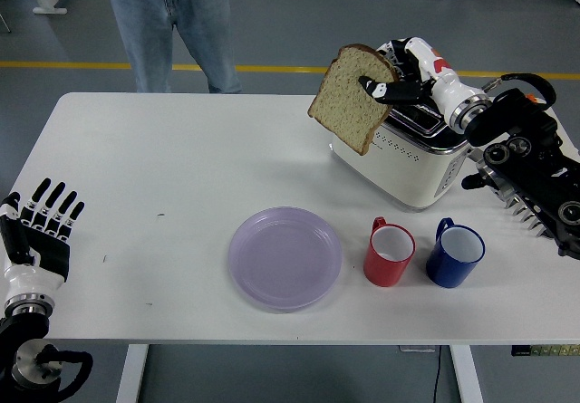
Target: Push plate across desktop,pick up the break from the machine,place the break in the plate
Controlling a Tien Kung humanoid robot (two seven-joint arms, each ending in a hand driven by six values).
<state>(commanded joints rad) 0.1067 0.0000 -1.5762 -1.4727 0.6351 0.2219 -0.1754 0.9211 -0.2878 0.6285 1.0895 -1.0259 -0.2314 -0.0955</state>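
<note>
**Bread in hand, carried toward the plate**

The fingers point(385, 89) of the right hand point(406, 79) were pinched on the upper right edge of the slice of bread point(352, 96), which hung tilted in the air, clear of the toaster point(410, 154) and in front of its left end. The right arm point(517, 149) reached in from the table's right edge, passing over the toaster. By my reading, the pick from the machine was done and the step in hand was the carry to the plate.

The lilac plate point(285, 257) sat empty near the table's front edge, about midway along it, well below and somewhat left of the bread. A red mug point(390, 253) stood just right of the plate, with a blue mug point(455, 254) beyond it.

The next move would call for bringing the slice down and left over the plate's middle, keeping clear of the red mug, laying it flatter, then releasing the pinch.

The left hand point(41, 231) rested at the table's left edge, fingers spread and holding nothing. A person point(172, 14) stood at the far edge, hands out of sight.
</note>
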